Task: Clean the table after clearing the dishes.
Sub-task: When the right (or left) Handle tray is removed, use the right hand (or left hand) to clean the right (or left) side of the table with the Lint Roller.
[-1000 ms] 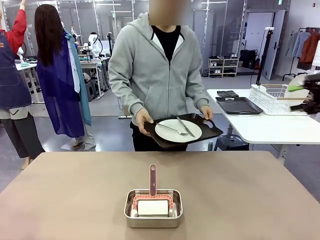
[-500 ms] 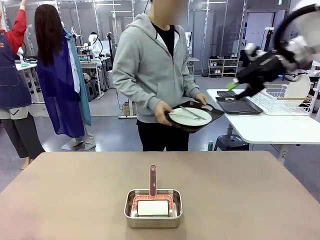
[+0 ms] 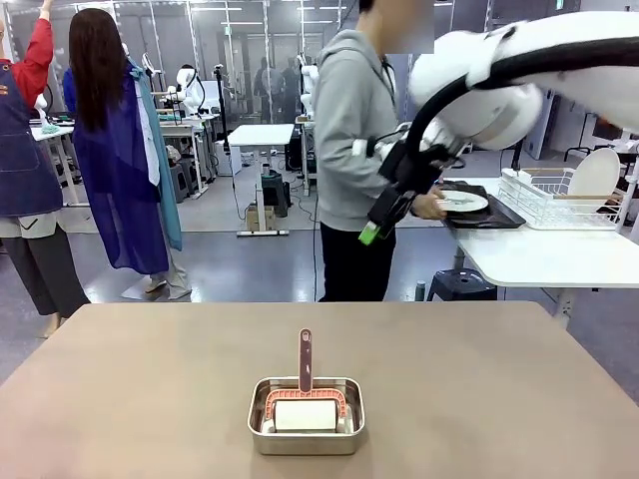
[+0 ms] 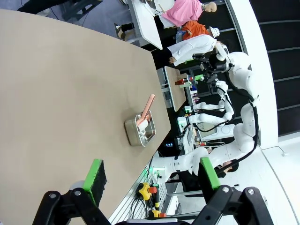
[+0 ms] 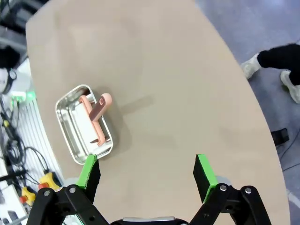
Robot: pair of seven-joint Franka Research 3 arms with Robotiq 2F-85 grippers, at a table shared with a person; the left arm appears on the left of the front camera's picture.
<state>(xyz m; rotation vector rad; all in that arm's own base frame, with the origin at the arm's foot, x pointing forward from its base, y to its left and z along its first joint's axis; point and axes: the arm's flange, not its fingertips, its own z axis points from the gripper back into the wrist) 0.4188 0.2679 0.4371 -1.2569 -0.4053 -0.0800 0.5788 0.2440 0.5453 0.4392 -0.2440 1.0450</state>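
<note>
The brown table (image 3: 150,379) carries a steel pan (image 3: 307,415) holding a pink-handled cleaning tool (image 3: 305,359). Beyond the table's far edge a person in a grey hoodie (image 3: 349,130) faces right, setting a white plate (image 3: 463,201) with its dark tray (image 3: 491,217) on a white side table. My right gripper (image 3: 374,232) hangs high over the far side of the table, open, with nothing between its fingers. In the right wrist view my right gripper (image 5: 146,171) looks down on the table (image 5: 187,70) and the pan (image 5: 84,124). My left gripper (image 4: 151,174) stands open and empty, far from the pan (image 4: 140,131).
The white side table (image 3: 539,254) at the right holds a wire rack (image 3: 554,198) with an upright plate. Two mannequins stand at the back left. A person's shoes (image 5: 281,61) show on the floor past the table's edge.
The person turned right and carried the tray with the plate from the table's far edge to the side table. My right arm swung in from the right to above the table.
</note>
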